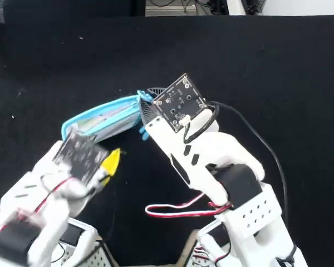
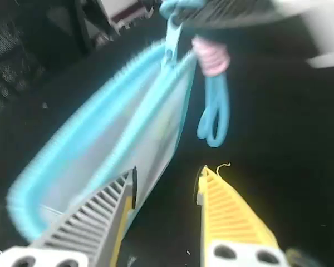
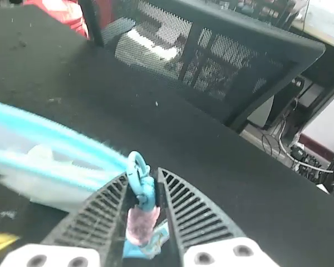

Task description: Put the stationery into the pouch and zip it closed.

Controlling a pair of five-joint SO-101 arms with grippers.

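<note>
Right gripper (image 3: 142, 177) is pinched shut on the zipper pull (image 3: 138, 167), w/ the pull's pink bead (image 3: 139, 222) sitting back between its ribbed fingers. That grip is prob. there to drive the slider along the teeth, since the pull is too small to take any other way. The light blue pouch (image 1: 103, 119) is held up above the black table (image 1: 256, 67) and stretches away from those fingertips toward the left gripper (image 2: 168, 172), so its far end sits right at that gripper. Left gripper is part open, nothing in it: grey finger (image 2: 94, 217) over the pouch's translucent side, yellow finger (image 2: 228, 222) off past the edge above bare table. It's off to one side of the rim, prob. on its way to clamp that end as an anchor so the pouch doesn't slide when the zip is drawn. The blue cord loop (image 2: 213, 114) dangles off the pull close by the right gripper. Pale shapes show thru the pouch wall, prob. stationery already in. Can't tell how much of the zip is shut.
</note>
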